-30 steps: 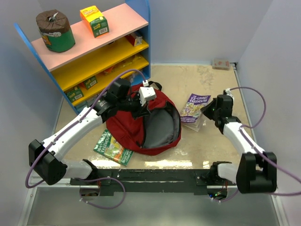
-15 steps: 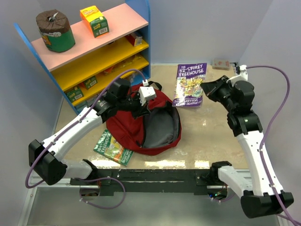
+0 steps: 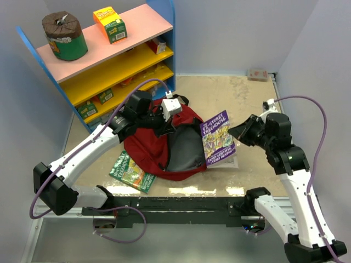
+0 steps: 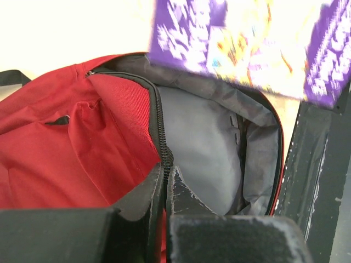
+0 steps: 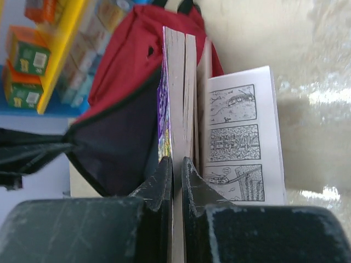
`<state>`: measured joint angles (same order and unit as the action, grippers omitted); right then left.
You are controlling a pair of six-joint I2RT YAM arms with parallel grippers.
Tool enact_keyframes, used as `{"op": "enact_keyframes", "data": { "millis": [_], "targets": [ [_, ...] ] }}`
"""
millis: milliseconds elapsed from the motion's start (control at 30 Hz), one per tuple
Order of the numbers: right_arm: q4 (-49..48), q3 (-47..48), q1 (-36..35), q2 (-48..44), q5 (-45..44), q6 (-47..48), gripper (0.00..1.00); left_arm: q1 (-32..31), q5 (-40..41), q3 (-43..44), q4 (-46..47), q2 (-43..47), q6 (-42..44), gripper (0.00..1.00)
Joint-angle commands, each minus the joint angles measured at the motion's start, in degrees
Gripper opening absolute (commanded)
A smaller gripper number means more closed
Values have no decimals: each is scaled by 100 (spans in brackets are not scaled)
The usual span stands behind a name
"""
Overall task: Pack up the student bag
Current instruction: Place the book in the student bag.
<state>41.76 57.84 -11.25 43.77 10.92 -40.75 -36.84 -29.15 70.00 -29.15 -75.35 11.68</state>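
While the red backpack (image 3: 156,150) lies open on the table (image 3: 258,101) before the shelf (image 3: 109,46), its zipped rim is pinched between the closed-down fingers of the left gripper (image 4: 165,174). A purple book (image 3: 218,143) is clamped edge-on by the right gripper (image 5: 176,164) and held tilted at the backpack's mouth, a few pages hanging loose. A green book (image 3: 131,171) is seen touching the backpack's near-left edge.

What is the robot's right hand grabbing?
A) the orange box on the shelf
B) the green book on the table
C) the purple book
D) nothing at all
C: the right gripper is pinched shut on the edge of the purple book, which it holds at the open mouth of the red backpack.
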Motion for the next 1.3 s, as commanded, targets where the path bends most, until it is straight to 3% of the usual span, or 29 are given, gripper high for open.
{"op": "enact_keyframes", "data": {
  "millis": [0,233,433,633,1067,1167,1267],
  "targets": [
    [-264,-387,-9,-307,560,-178,0,-25,76,453,401,-84,-280,6],
    [-904,-713,-473,-80,684,-468,0,-34,15,708,471,-269,-491,7],
    [-2002,-748,-1720,798,25,-1031,0,-43,-284,823,419,-305,-509,8],
    [-2681,-530,-2477,1994,-879,-1365,0,-51,-504,858,366,-234,-553,7],
    [-3805,-335,-3288,3330,-3734,-1840,0,-113,-1663,1051,357,-226,-782,4],
    [-4167,-344,-3296,3628,-4105,-1813,0,-122,-1831,928,313,-182,-703,4],
    [-4633,-160,-3322,4067,-3626,-1630,0,-122,-1727,910,260,-129,-624,3]
  ]
}}
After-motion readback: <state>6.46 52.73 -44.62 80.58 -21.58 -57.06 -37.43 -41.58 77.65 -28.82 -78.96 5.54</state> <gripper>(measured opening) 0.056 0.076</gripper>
